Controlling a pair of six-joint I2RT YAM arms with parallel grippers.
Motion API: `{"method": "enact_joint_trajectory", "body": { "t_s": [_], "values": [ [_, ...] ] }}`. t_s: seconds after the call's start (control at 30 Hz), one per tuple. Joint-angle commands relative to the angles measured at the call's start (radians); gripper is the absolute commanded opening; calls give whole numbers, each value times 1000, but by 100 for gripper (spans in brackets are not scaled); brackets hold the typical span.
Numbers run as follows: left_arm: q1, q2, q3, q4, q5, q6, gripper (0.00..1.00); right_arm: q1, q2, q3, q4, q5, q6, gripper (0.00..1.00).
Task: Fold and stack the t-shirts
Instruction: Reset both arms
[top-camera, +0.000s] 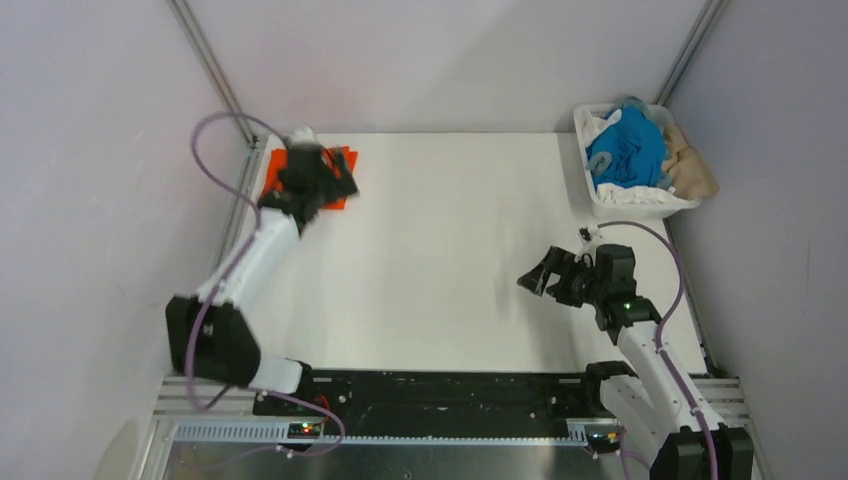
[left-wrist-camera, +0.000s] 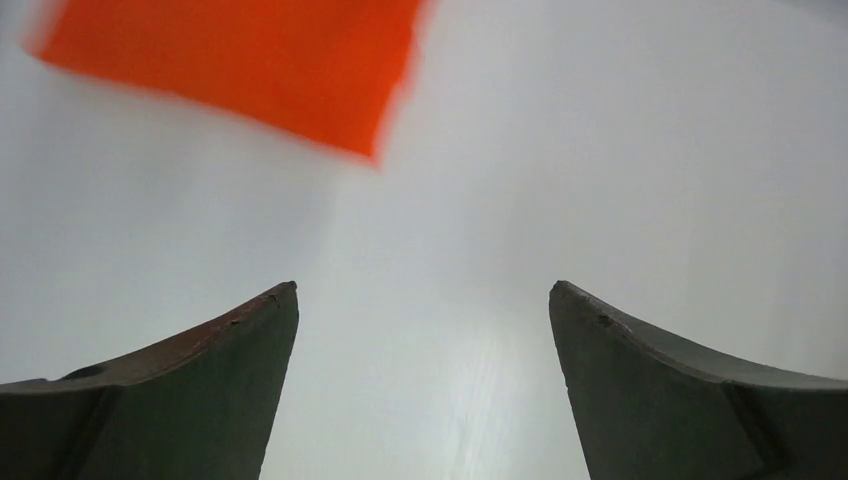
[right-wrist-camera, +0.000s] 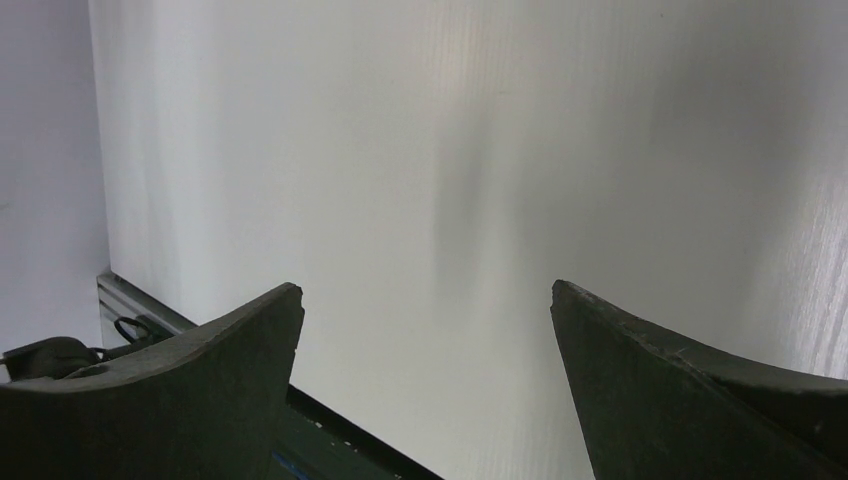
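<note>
Folded bright orange cloth t-shirt (top-camera: 272, 172) lies flat at far-left corner of white table (top-camera: 450, 250). L gripper (left-wrist-camera: 423, 290) hovers at its edge, fingers apart, empty. R gripper (right-wrist-camera: 427, 290) over table's right side, also spread, empty. Blue t-shirt (top-camera: 628, 150), white t-shirt (top-camera: 600, 128) & beige t-shirt (top-camera: 692, 168) heaped in white plastic basket (top-camera: 640, 207), far-right corner

The white bench (top-camera: 450, 250) carries a folded orange t-shirt (top-camera: 272, 180) at its far left corner and a white basket (top-camera: 640, 208) at its far right.

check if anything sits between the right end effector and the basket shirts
Nothing visible lies between the right end effector and the basket; only its near wall fronts the blue t-shirt, so reach over it.
</note>
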Motion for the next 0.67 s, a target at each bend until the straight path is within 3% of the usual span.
{"method": "enact_joint_trajectory", "body": {
  "t_s": [0.0,0.03,0.1,0.3,0.37,0.5,0.63],
  "values": [
    [-244,-280,-375,140,-113,-108,100,5,-70,-53,25,22,17,99],
    [-350,-353,-475,163,-193,-106,100,6,-87,-71,28,28,21,100],
    [-448,-440,-585,188,-240,-126,100,7,-104,-92,33,51,38,99],
    [-469,-692,-890,299,-84,-277,100,7,-124,-131,59,93,64,99],
    [-469,-779,-964,304,-101,-288,100,7,-130,-139,69,104,69,99],
    [-470,-915,-1034,304,-137,-288,100,7,-136,-142,76,115,72,99],
    [-470,-954,-1028,304,-160,-267,100,7,-156,-142,92,113,88,99]
  ]
}}
